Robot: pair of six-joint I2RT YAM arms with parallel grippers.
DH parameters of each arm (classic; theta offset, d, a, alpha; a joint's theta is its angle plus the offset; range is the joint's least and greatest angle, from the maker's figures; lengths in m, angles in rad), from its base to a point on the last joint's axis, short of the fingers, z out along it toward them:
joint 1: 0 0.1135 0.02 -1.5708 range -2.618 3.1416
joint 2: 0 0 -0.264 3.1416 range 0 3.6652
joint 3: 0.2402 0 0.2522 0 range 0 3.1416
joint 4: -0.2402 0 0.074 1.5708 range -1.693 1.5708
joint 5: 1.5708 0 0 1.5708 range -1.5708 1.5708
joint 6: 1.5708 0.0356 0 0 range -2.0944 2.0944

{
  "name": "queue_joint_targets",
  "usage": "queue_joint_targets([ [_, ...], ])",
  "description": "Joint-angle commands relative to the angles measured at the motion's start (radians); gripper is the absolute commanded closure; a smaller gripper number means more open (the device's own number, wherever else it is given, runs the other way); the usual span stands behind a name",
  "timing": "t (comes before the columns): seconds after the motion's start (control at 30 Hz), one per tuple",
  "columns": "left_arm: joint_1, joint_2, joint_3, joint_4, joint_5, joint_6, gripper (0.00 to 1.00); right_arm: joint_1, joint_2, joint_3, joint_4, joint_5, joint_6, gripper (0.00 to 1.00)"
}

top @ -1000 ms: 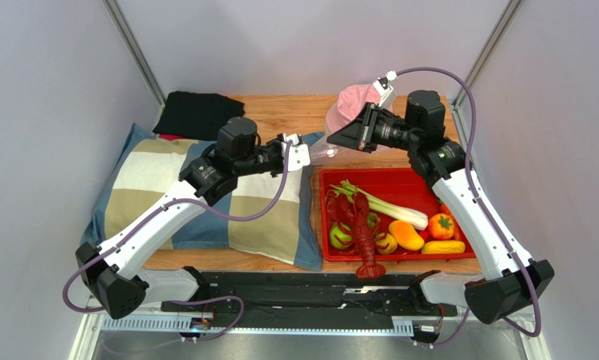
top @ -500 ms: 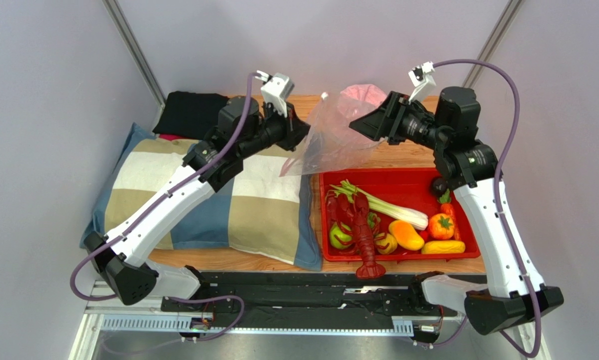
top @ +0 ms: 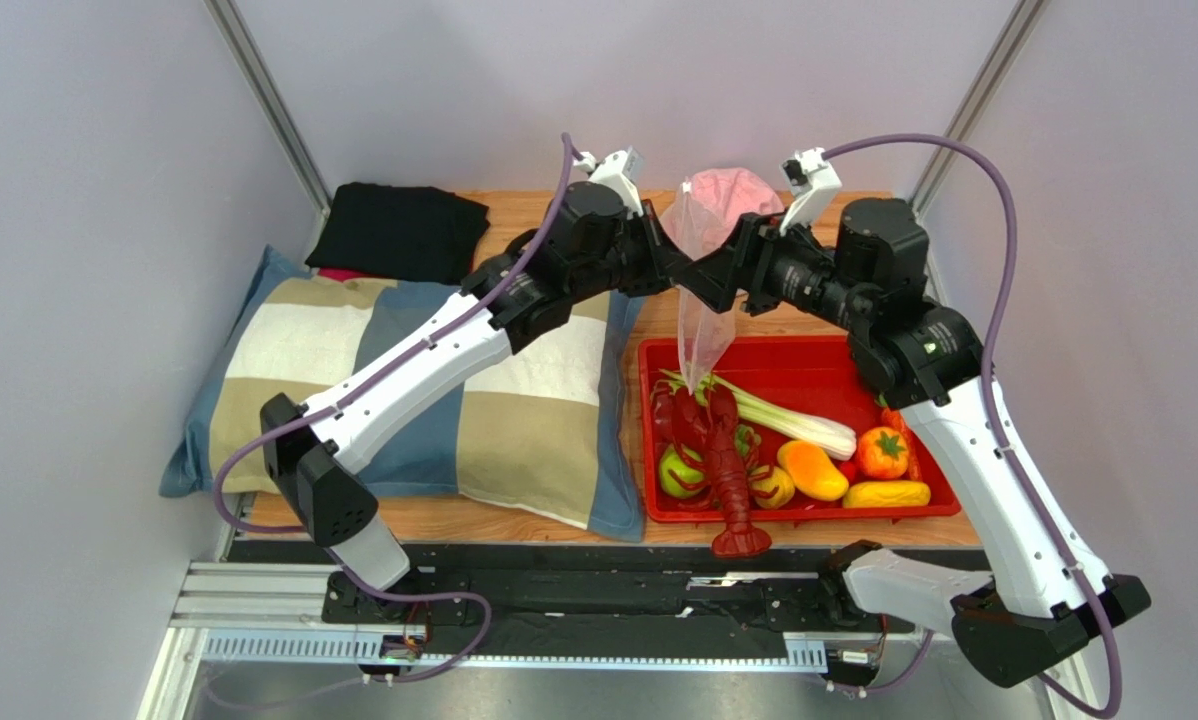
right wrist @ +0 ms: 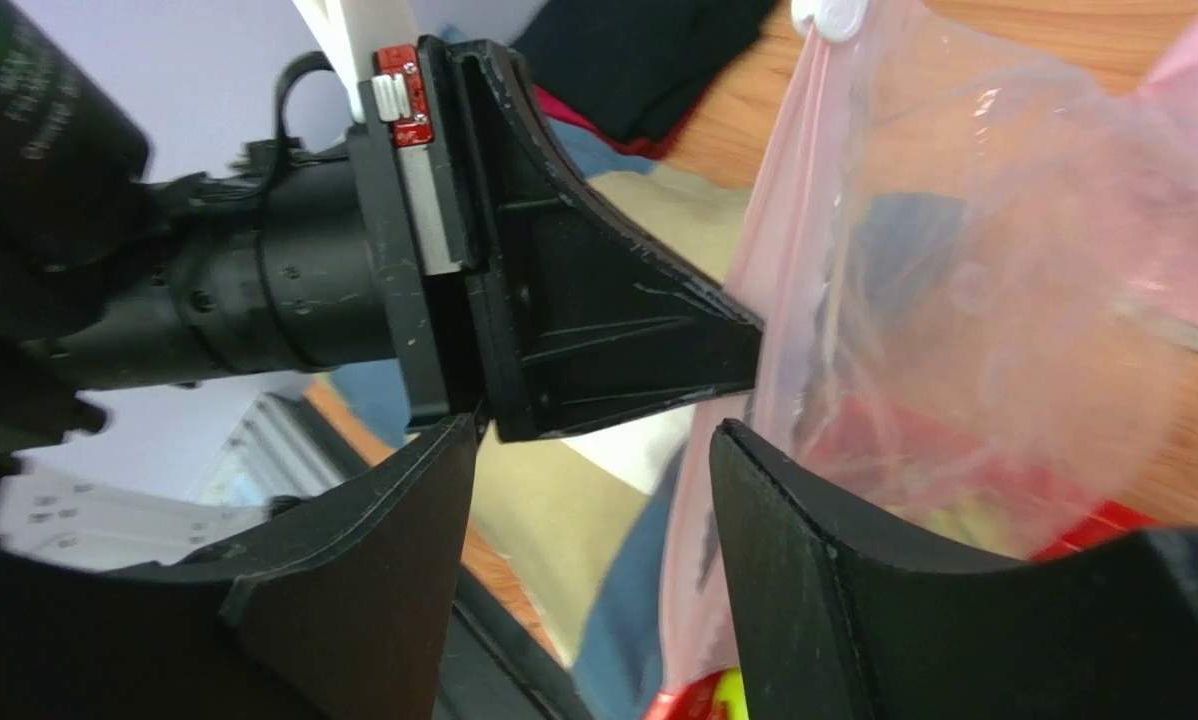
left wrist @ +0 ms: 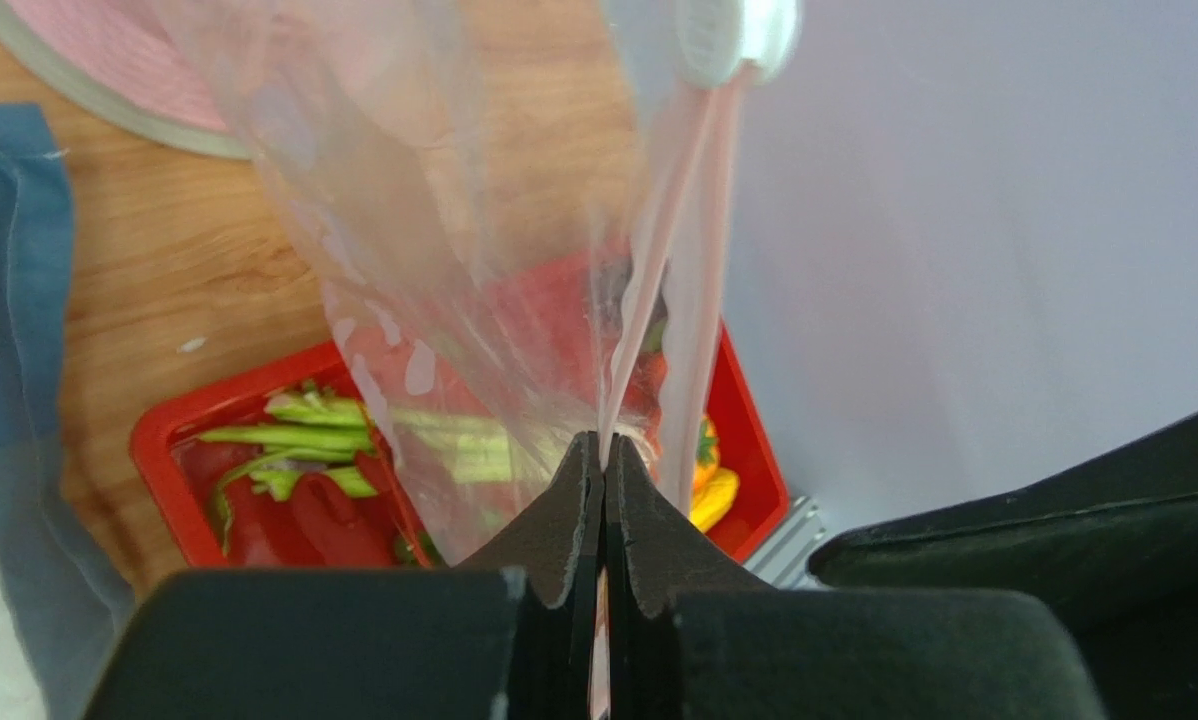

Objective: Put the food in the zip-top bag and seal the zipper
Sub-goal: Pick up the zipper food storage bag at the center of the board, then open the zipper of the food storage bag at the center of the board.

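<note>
— Well, what has changed on your left?

— My left arm has swung rightward, above the far corner of the pillow (top: pixel 410 390). My left gripper (top: pixel 665 273) now sits almost nose to nose with my right gripper (top: pixel 722 275). Half a second ago they were well apart.

— And the bag?

— The zip-top bag (top: pixel 700 323) was spread wide then. Now it hangs between them as a narrow fold. Its lower tip reaches down to the rear left part of the red tray (top: pixel 861 353), by the celery (top: pixel 778 417) leaves and the lobster (top: pixel 733 465). I cannot tell whether it touches them.

— Room to move?

— The pink hat (top: pixel 733 192) lies close behind the bag and the pillow's edge sits just left of the tray. The side wall stands well off to my right.

— Your grips?

— My left fingers are clamped tight on the zipper (left wrist: pixel 677 270), which runs up and away from their tips. My right fingers are spread, and the bag's edge hangs just beside one of them. All the food lies in the tray below both hands.
</note>
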Motion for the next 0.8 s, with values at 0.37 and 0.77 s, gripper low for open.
queue_joint_targets([
  [0.37, -0.001, 0.026, 0.084, 0.018, 0.03, -0.145, 1.0, 0.05, 0.03, -0.033, -0.044, 0.337, -0.262, 0.48],
  [0.77, 0.029, -0.021, 0.009, 0.029, 0.124, -0.107, 1.0, 0.023, 0.017, -0.044, -0.084, 0.519, -0.374, 1.0],
])
